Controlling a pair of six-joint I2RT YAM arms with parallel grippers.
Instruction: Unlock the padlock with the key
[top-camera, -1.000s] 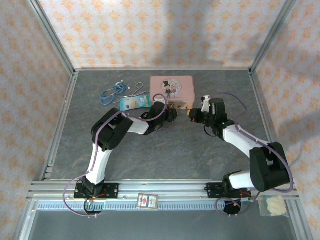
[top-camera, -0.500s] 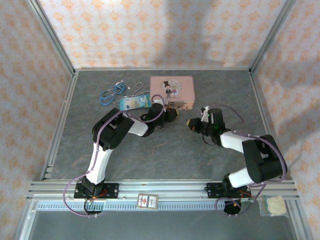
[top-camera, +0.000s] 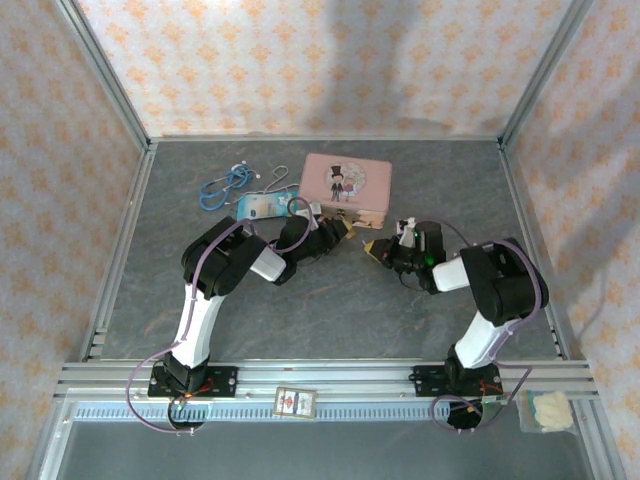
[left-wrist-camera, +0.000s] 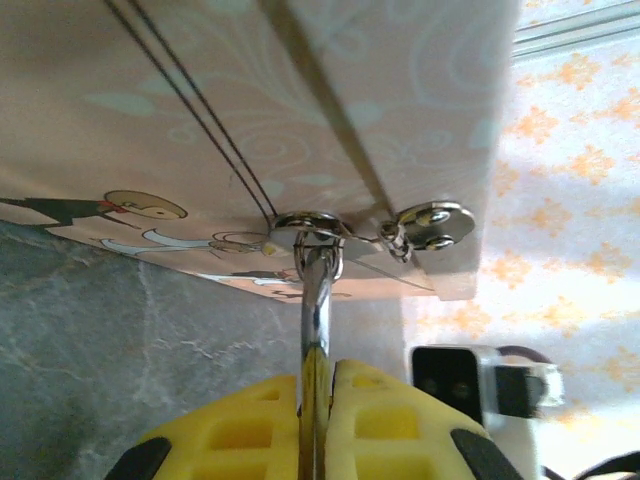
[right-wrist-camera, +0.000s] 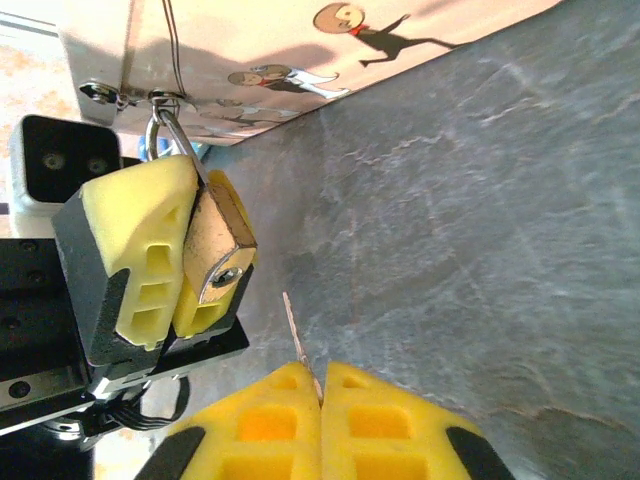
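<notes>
The small brass padlock (right-wrist-camera: 218, 250) hangs by its thin silver shackle (left-wrist-camera: 318, 285) from the hasp of the pink picture tin (top-camera: 348, 185). My left gripper (top-camera: 340, 232) is shut on the padlock body, its yellow fingers (right-wrist-camera: 140, 240) on both sides, and the keyhole end faces the right gripper. My right gripper (right-wrist-camera: 322, 385) is shut on the thin brownish key (right-wrist-camera: 297, 335). The key's tip points up toward the padlock, a short gap below the keyhole. From above, the right gripper (top-camera: 378, 247) sits just right of the left one.
A blue cord bundle (top-camera: 225, 185), a silver wire loop (top-camera: 280, 180) and a blue-white card (top-camera: 268, 205) lie left of the tin. A small card (top-camera: 294, 401) rests on the near rail and a bag (top-camera: 548, 410) at the near right corner.
The right arm has folded in, bringing its gripper with the key left and nearer, close to the left gripper. The pink tin has turned and shifted slightly with the padlock held.
</notes>
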